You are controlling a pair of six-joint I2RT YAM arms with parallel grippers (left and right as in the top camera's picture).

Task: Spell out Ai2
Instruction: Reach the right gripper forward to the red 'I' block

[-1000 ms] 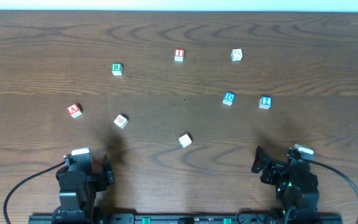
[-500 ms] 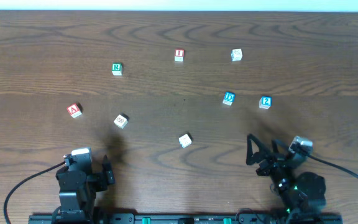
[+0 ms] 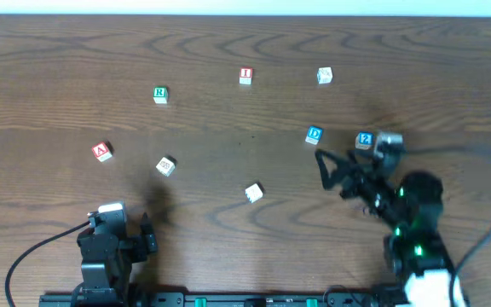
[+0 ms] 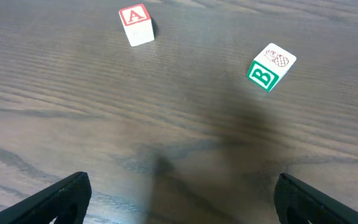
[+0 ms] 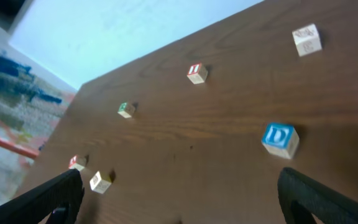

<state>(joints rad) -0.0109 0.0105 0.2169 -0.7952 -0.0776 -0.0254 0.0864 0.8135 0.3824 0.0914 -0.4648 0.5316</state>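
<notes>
Nothing is spelled yet, by my judgement: all three cubes lie well apart. The right gripper (image 3: 324,168) hovers wide open and empty. The white-edged wooden cube with a blue "2" (image 3: 364,140) sits just behind its fingers, and the matching red "I" cube (image 3: 245,75) far ahead. The left gripper (image 4: 180,193), equally wide and empty, has the red "A" cube (image 4: 135,25) ahead-left.

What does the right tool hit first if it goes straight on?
Likely nothing close. In the right wrist view the midline of the right tool runs over bare table, left of the D cube. The I cube lies near that line farther out; depth is unclear.
</notes>
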